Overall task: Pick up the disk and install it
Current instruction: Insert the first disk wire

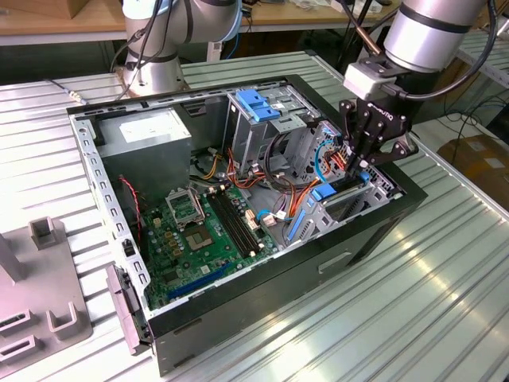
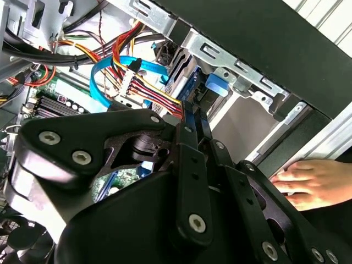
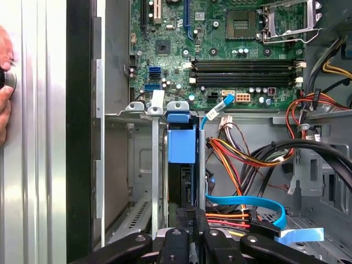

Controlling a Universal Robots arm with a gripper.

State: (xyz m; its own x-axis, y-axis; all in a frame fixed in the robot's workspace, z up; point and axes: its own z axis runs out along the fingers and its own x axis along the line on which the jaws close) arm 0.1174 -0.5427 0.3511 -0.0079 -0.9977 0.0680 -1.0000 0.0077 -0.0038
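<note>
A ribbed metal surface (image 1: 445, 302) carries an open computer case (image 1: 262, 294), lying on its side. Going from the exterior view's left: a grey fixture (image 1: 48, 302) sits on the surface beside the case; inside the case come the grey box (image 1: 151, 143), the green board (image 1: 199, 231), then the tall cage with a blue handle (image 1: 258, 103), then a tangle of orange and red wires (image 1: 286, 191). At the exterior view's right end my fingers (image 1: 359, 169) reach down into the drive bay (image 1: 350, 199). They are drawn close together, pinching the disk (image 3: 181, 144), which stands on edge in the bay slot, its blue frame showing. In the first wrist view a person's hand (image 3: 4, 88) rests on the surface outside the case wall.
</note>
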